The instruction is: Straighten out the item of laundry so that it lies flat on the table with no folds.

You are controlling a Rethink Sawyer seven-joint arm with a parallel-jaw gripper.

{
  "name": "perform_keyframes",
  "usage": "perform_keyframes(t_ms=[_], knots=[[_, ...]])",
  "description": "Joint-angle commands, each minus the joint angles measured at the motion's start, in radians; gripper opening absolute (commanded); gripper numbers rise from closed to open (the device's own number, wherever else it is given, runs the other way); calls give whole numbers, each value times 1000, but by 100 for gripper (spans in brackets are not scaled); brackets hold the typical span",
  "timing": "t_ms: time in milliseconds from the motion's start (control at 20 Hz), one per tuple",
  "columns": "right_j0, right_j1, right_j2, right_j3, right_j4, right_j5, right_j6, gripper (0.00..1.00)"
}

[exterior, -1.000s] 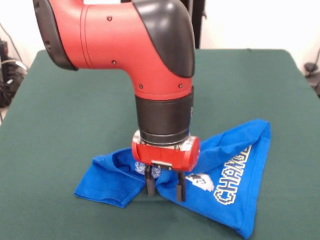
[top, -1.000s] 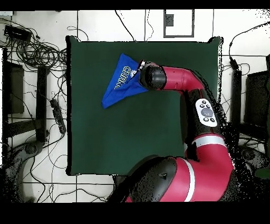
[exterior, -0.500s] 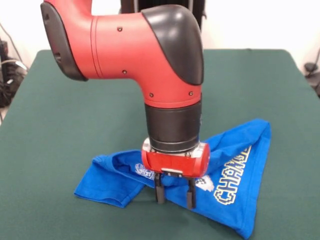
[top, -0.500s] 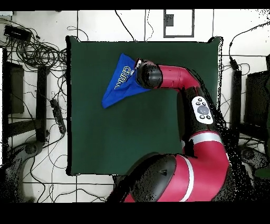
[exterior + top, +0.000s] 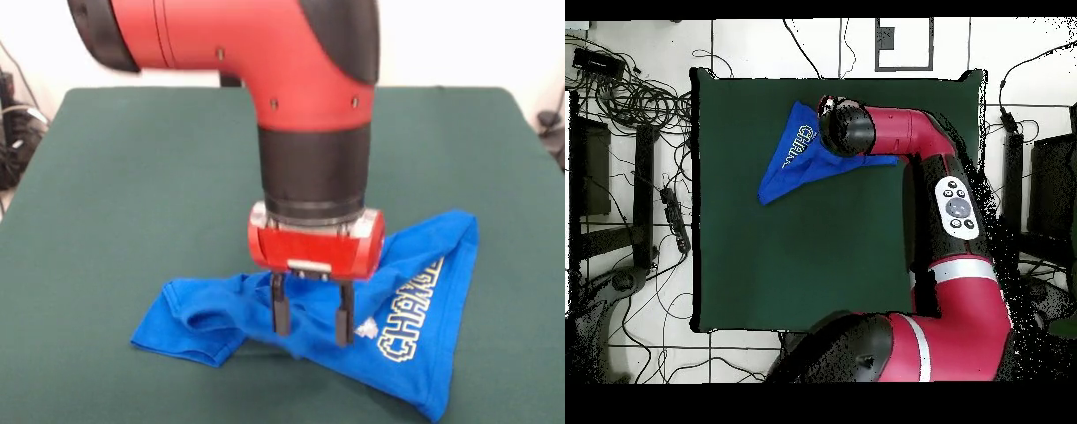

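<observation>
The blue T-shirt point(image 5: 415, 327) is lying bunched in the lower middle and lower right of the front view, on the green surface point(image 5: 132, 177). It is folded into a rough triangle, one corner reaching up toward the right, a crumpled sleeve point(image 5: 190, 327) trailing off to the lower left. Part of the yellow-outlined lettering point(image 5: 410, 309) is showing along the right side, running at a slant.

The red arm point(image 5: 300, 79) is coming down from the top of the frame, and the gripper point(image 5: 312, 320) is hanging straight down over the middle of the shirt. Its two dark fingers point(image 5: 281, 314) are standing apart with blue cloth showing between them; I cannot tell whether the tips are touching the fabric or gripping any of it.

From overhead, the shirt point(image 5: 787, 165) is sitting in the upper left part of the surface point(image 5: 815, 260), with the arm's wrist point(image 5: 845, 130) covering its right-hand portion.
</observation>
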Motion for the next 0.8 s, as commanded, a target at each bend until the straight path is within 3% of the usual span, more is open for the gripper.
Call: perform_keyframes(t_ms=[50, 500, 800], knots=[[56, -172, 24, 81, 26, 224, -88, 100], [30, -314, 15, 166, 49, 356, -125, 100], [27, -239, 4, 191, -15, 290, -131, 100]])
